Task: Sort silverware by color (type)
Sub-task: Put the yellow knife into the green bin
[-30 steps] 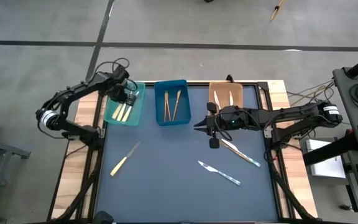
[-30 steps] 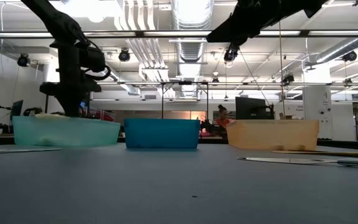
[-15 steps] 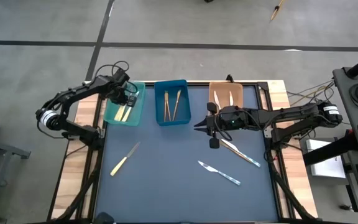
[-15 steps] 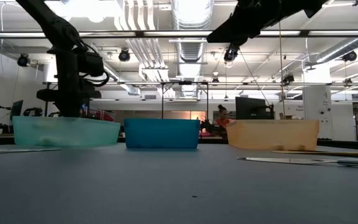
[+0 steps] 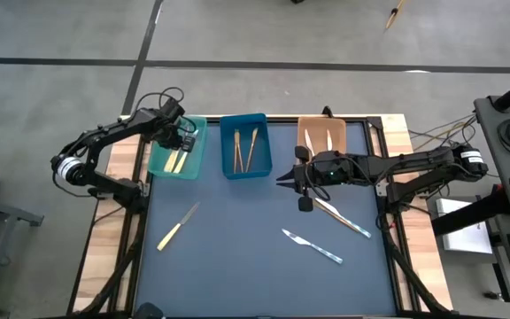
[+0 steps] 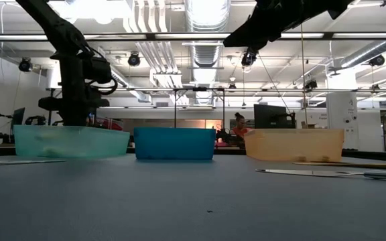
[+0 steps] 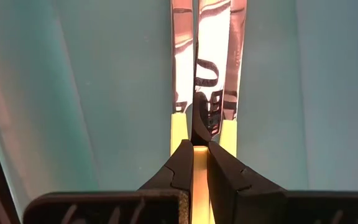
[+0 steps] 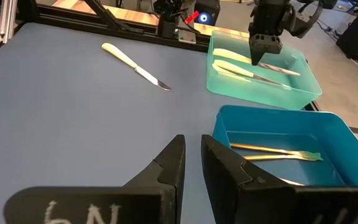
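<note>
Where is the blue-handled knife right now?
High view: the blue-handled knife lies loose on the mat's right half, just below the tan wooden utensil, apart from the right gripper.

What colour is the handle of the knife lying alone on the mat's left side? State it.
Cream-yellow; the knife shows best in the high view.

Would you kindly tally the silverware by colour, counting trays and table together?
cream-yellow handled pieces: 4
tan wooden pieces: 3
silver pieces with pale blue handles: 3
Total: 10
</note>
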